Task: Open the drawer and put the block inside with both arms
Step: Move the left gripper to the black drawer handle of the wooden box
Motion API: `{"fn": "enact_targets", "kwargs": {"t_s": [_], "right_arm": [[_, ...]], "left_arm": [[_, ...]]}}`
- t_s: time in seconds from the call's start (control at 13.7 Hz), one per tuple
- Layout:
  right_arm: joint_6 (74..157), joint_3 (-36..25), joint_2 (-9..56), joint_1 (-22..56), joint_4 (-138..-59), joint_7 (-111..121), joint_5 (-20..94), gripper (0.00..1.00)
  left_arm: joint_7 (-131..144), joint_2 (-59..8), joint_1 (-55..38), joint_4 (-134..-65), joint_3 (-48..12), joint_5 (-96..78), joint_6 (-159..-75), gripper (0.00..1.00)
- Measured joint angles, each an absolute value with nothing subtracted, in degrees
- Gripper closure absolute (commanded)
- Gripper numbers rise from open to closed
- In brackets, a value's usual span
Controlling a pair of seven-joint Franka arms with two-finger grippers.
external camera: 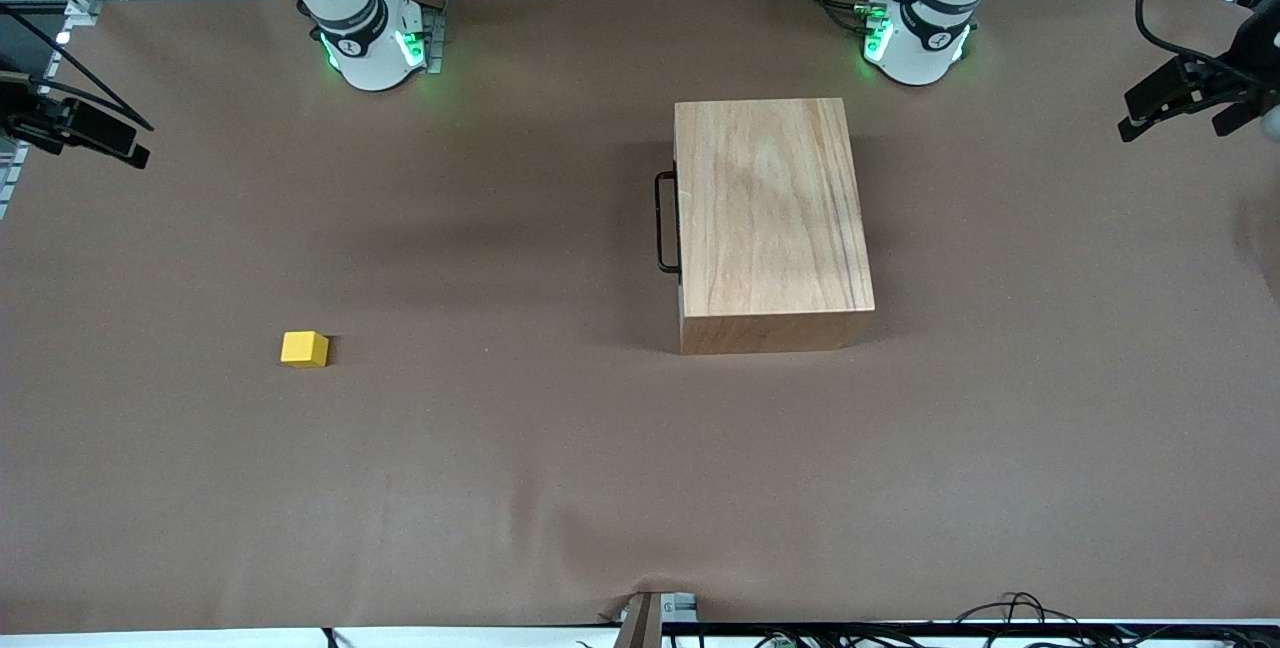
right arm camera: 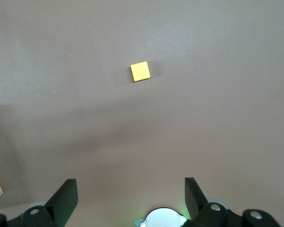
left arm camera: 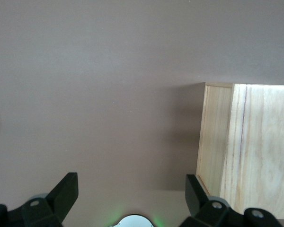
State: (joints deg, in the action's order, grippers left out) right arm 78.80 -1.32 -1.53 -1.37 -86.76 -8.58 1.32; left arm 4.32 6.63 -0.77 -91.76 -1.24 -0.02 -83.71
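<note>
The wooden box [external camera: 770, 218] stands on the table in front of the left arm's base. Its drawer is shut, and the black bar handle [external camera: 665, 223] faces the right arm's end of the table. The yellow block [external camera: 304, 349] lies on the table toward the right arm's end, nearer the front camera than the box. My left gripper [external camera: 1175, 123] hangs open and empty in the air at the left arm's end of the table. Its wrist view [left arm camera: 131, 189] shows a side of the box [left arm camera: 246, 151]. My right gripper [external camera: 90, 138] hangs open and empty at the right arm's end. Its wrist view [right arm camera: 131, 189] shows the block [right arm camera: 140, 71].
Brown paper [external camera: 500, 488] covers the whole table. Cables and a small bracket [external camera: 650, 618] lie at the table edge nearest the front camera. Both green-lit arm bases [external camera: 375, 48] stand along the edge farthest from it.
</note>
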Motion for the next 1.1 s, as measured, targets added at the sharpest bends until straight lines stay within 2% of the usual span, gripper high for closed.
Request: {"fn": "enact_targets", "kwargs": {"t_s": [0.51, 1.1], "right_arm": [[78.81, -1.47, -1.52, -1.4, -86.76, -8.58, 1.31, 0.0], [79.07, -1.47, -1.45, -1.4, -86.72, -6.38, 1.3, 0.0]], "left_arm": [[6.23, 5.73, -1.2, -90.48, -4.04, -0.1, -81.25, 0.0], [13.55, 0.33, -3.8, -86.68, -15.09, -3.74, -80.94, 0.0]]}}
